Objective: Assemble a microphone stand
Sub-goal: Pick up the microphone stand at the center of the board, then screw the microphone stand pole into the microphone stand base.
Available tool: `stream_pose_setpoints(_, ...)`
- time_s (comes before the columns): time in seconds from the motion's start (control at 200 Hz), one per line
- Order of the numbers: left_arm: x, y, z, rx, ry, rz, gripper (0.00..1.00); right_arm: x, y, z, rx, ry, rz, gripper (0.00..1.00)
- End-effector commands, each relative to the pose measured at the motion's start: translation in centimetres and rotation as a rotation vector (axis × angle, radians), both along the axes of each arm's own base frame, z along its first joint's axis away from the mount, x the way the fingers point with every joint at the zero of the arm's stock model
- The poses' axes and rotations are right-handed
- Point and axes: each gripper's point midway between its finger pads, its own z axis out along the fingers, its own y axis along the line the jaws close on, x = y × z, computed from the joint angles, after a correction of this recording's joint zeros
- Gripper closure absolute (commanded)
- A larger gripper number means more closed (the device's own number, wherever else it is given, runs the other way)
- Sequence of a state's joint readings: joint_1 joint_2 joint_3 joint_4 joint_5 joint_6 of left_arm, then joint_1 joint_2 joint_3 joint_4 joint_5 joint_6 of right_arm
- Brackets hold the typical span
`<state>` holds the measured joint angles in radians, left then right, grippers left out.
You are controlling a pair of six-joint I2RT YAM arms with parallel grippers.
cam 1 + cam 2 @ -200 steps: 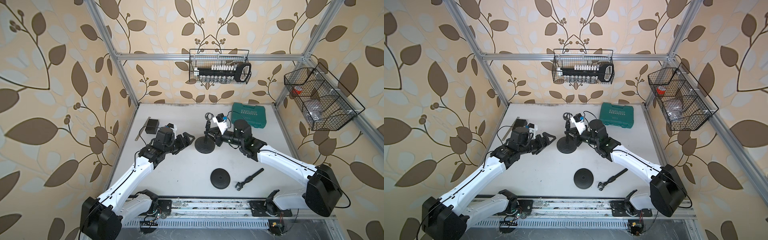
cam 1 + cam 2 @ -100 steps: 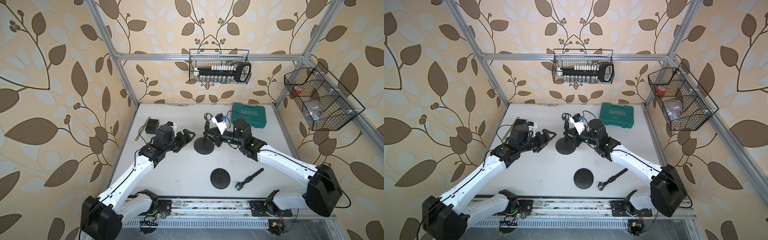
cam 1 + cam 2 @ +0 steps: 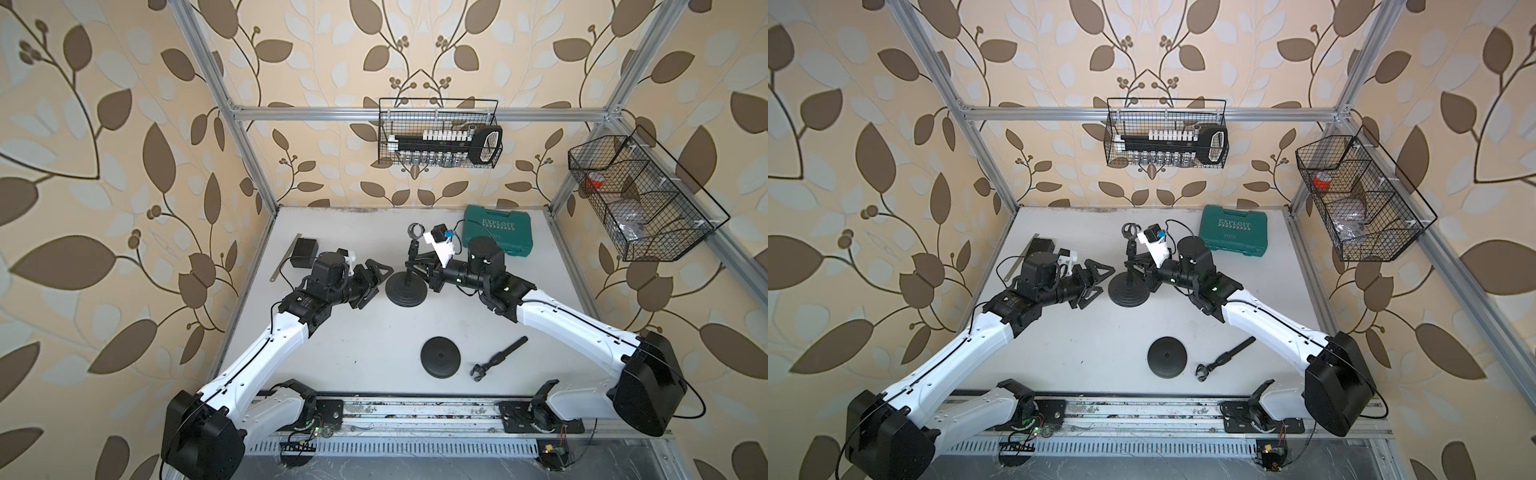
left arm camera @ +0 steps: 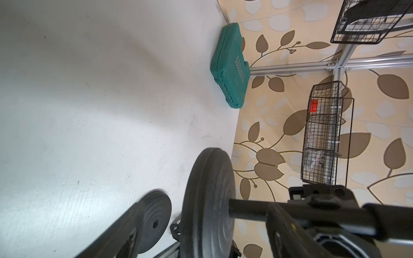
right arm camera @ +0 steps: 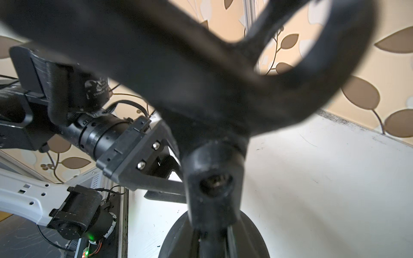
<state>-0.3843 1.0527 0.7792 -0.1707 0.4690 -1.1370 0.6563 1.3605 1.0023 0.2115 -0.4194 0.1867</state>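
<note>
**Q:** Where is the stand?

**A:** I see the round black weighted base [image 3: 406,293] in the air above the white table [image 3: 353,332], mid-table toward the back. The thin black stand pole [image 3: 410,272] rises upright from its centre, with a black ring clip [image 3: 414,230] on top.

**Q:** And your pincers?

**A:** My right gripper [image 3: 419,266] is clamped narrow on the stand pole, partway up. My left gripper [image 3: 383,281] stands wide and holds nothing, just beside the base. I cannot tell whether it touches.

**Q:** Further out?

**A:** A second black disc base [image 3: 440,357] lies flat near the front edge. A loose black rod with a clip end [image 3: 498,358] lies near it, not touching. A green plastic tool case [image 3: 496,229] lies at the back right, beyond my right wrist. One black wire basket [image 3: 384,124] hangs on the back wall, and another wire basket [image 3: 598,166] on the right wall.
</note>
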Motion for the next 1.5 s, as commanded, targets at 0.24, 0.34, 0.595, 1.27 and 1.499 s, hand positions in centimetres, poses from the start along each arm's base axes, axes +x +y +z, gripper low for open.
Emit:
stream_pose_setpoints(0.24,0.2,-1.3,1.0,-0.155,0.037,-0.021,0.27,-0.3,0.6,6.8,0.129,-0.141,0.001,0.95)
stream_pose_setpoints(0.34,0.4,-1.7,1.5,-0.177,0.020,-0.035,0.32,-0.2,0.8,7.0,0.135,-0.140,0.000,0.95)
stream_pose_setpoints(0.595,0.6,-1.2,1.5,-0.181,0.011,0.004,0.40,-0.6,1.5,7.7,0.159,-0.154,0.011,0.95)
stream_pose_setpoints(1.27,0.4,-0.5,1.6,-0.232,0.017,0.064,0.69,-0.5,3.8,7.1,0.155,-0.190,-0.014,0.97)
stream_pose_setpoints(1.499,1.0,-0.2,1.8,-0.239,-0.005,0.098,0.88,-0.4,4.2,6.2,0.152,-0.198,-0.055,1.00)
